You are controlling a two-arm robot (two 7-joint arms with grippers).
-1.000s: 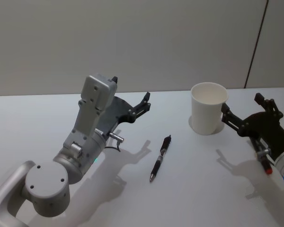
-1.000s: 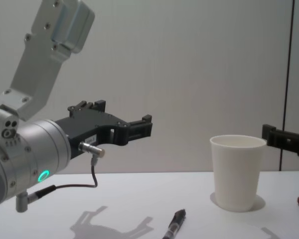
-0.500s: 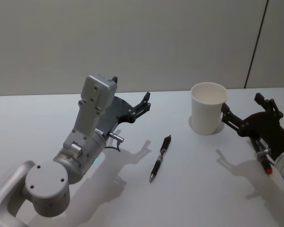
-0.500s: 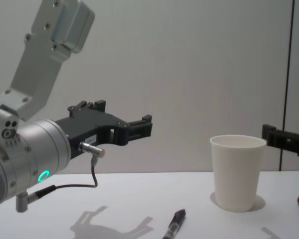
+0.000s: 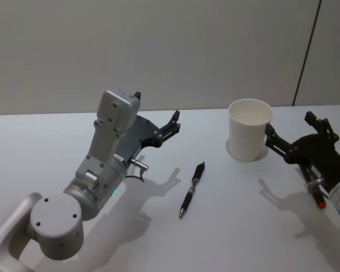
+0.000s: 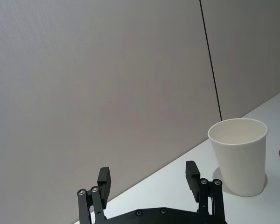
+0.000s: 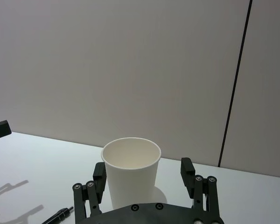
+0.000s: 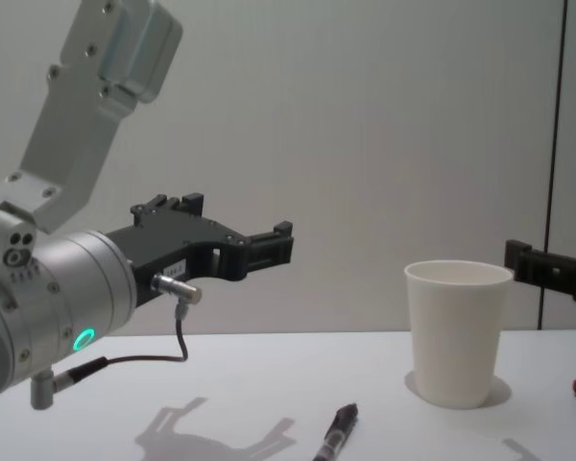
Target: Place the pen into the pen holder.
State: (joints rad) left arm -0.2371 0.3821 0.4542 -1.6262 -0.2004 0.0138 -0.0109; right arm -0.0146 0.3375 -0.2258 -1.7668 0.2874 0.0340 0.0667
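A black pen (image 5: 192,188) lies flat on the white table (image 5: 238,226), between the two arms; its end also shows in the chest view (image 8: 336,437) and the right wrist view (image 7: 58,215). The pen holder, a white paper cup (image 5: 250,133), stands upright at the back right and looks empty (image 7: 130,172). My left gripper (image 5: 156,107) hovers open above the table, left of the pen, holding nothing (image 6: 148,172). My right gripper (image 5: 290,124) is open just right of the cup, pointing at it, nothing held.
A grey wall with a dark vertical seam (image 5: 306,54) runs along the table's far edge. The left arm's large silver body (image 5: 96,181) fills the near left. Bare table (image 8: 269,384) lies around the pen and in front of the cup.
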